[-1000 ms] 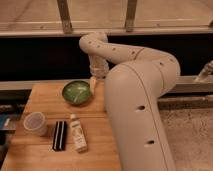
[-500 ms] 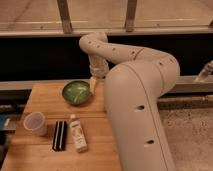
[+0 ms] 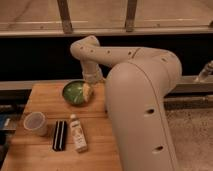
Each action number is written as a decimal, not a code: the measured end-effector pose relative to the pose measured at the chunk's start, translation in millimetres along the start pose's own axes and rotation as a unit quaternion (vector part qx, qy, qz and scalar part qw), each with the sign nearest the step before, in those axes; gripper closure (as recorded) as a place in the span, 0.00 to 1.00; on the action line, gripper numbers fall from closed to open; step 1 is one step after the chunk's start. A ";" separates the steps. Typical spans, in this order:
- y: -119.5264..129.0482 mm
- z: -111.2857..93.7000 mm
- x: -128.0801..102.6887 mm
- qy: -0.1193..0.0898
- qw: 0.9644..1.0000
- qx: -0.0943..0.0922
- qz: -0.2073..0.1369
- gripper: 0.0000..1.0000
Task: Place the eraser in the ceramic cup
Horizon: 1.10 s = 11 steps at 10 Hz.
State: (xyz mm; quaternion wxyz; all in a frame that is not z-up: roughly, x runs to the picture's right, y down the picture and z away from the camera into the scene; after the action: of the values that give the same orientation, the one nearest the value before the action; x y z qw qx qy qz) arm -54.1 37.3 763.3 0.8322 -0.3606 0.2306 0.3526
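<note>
Wooden table (image 3: pixel 46 96) seen from above, with the robot's pale arm (image 3: pixel 142 95) filling the right half of the view. The arm rises from the lower right, bends at an elbow near the top centre and comes down to the gripper (image 3: pixel 88 92), which hangs at the right rim of the green bowl (image 3: pixel 73 93) at the far side of the table. The gripper's jaws stand apart and hold nothing. The eraser (image 3: pixel 59 135), a flat black block with a pale stripe along its length, lies on the near part of the table, well apart from the gripper. Just to its right lies a white labelled bottle (image 3: pixel 78 133), roughly parallel to it. The ceramic cup (image 3: pixel 35 123), white and upright, stands just to the left of the eraser, near the table's left edge.
</note>
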 end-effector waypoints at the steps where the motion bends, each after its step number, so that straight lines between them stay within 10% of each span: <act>1: 10.2 1.0 2.1 -0.005 1.000 -0.005 -0.003 0.20; 6: 54.5 11.8 -20.9 -0.040 0.998 -0.040 -0.030 0.20; 11: 100.5 41.4 -41.8 -0.002 0.998 -0.037 -0.056 0.20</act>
State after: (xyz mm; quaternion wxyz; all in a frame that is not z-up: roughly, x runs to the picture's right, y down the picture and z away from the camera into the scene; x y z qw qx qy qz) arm -151.4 100.7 772.2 0.8373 -0.4024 0.1951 0.3145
